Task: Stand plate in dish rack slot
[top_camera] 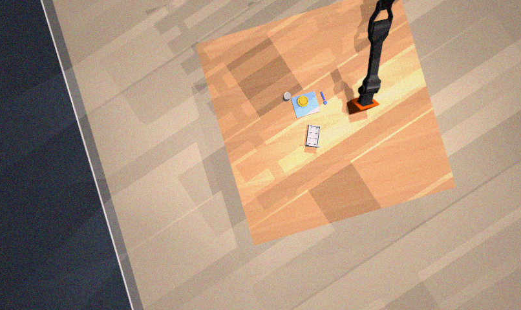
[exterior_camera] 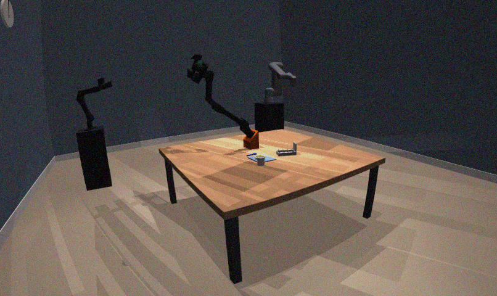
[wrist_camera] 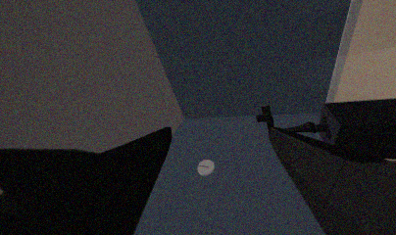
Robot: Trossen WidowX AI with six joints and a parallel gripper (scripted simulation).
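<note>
The yellow round plate (top_camera: 302, 101) lies flat on a light blue mat (top_camera: 308, 111) (exterior_camera: 271, 159); in the exterior view only a thin yellow strip (exterior_camera: 258, 156) of it shows behind the grey cup. The dish rack (top_camera: 312, 136) (exterior_camera: 282, 153) stands on the table a little away from the mat, with a tall upright panel at one end. No plate is seen in its slots. My gripper (exterior_camera: 193, 76) (wrist_camera: 219, 132) is open and empty, high up and well away from the plate and rack; it is out of the top view.
A grey cup (top_camera: 287, 95) (exterior_camera: 260, 161) stands at one side of the mat. A blue spoon-like utensil (top_camera: 322, 96) (exterior_camera: 251, 155) lies at the other side, towards my orange base (top_camera: 364, 104) (exterior_camera: 251, 142). Two other arms stand on black pedestals beyond the table.
</note>
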